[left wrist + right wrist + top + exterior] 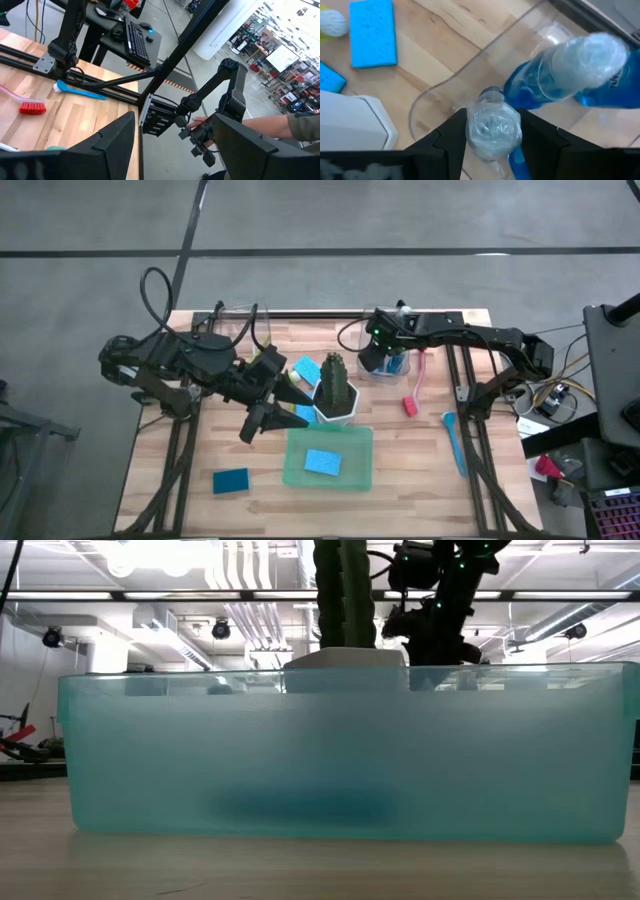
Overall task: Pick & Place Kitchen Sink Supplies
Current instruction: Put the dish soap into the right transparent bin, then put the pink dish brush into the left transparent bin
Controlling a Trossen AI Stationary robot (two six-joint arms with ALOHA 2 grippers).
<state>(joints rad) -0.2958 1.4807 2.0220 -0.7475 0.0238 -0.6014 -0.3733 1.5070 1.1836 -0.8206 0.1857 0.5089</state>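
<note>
Right gripper (492, 135) over the clear bin (385, 365) at the far side of the bench (440, 470), just right of the potted plant (336, 388). Its fingers (451, 135) flank the cap end of a small bottle of blue liquid (494, 127); the bottle sits squarely between them, fingers narrowly spread and close against both sides, though actual contact cannot be told. Second bottle (570, 70) lies tilted in the same bin, just beyond.

Left gripper (262, 412) hangs over the bench left of the plant, fingers (100, 150) wide, nothing between them.

Elsewhere:
- one sponge (322, 462) inside the green tray (296, 470), near side
- another sponge (231, 480) on the bench, near left
- a third sponge (305, 368) far side, left of the plant
- red brush (413, 394) and blue brush (455, 442) right of the tray, the blue one well apart from both grippers.
</note>
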